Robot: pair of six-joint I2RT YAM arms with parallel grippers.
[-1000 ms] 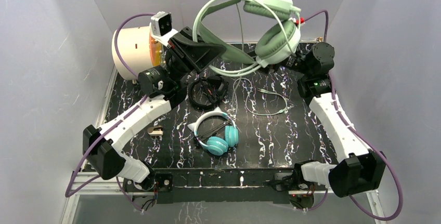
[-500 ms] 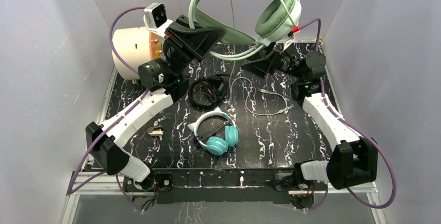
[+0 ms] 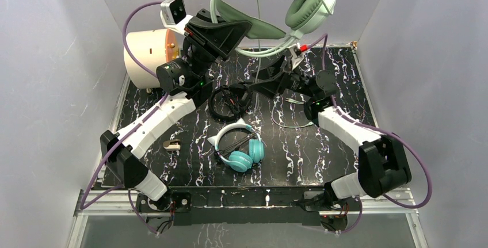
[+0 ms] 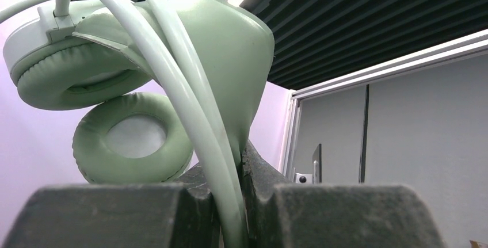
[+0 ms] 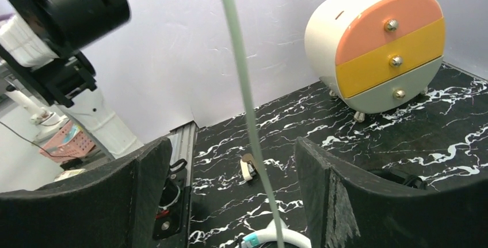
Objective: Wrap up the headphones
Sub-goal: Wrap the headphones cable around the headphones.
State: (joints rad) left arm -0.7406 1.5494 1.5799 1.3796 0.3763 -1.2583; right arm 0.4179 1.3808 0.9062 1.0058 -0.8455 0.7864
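Sage-green headphones (image 3: pixel 299 6) high above the desk (image 3: pixel 322 144), band clamped tight in the left hand (image 4: pixel 230 202). Could well lose the slack cable (image 5: pixel 241 87) to a swing before any closing. Hangs between the spread fingers of the right hand (image 5: pixel 233 167), touching neither, off-centre.

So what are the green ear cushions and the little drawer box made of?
The ear cushions: probably soft fake leather, matte, with little wrinkles. The drawer box: looks like smooth painted wood or plastic; its knobs shine like metal.
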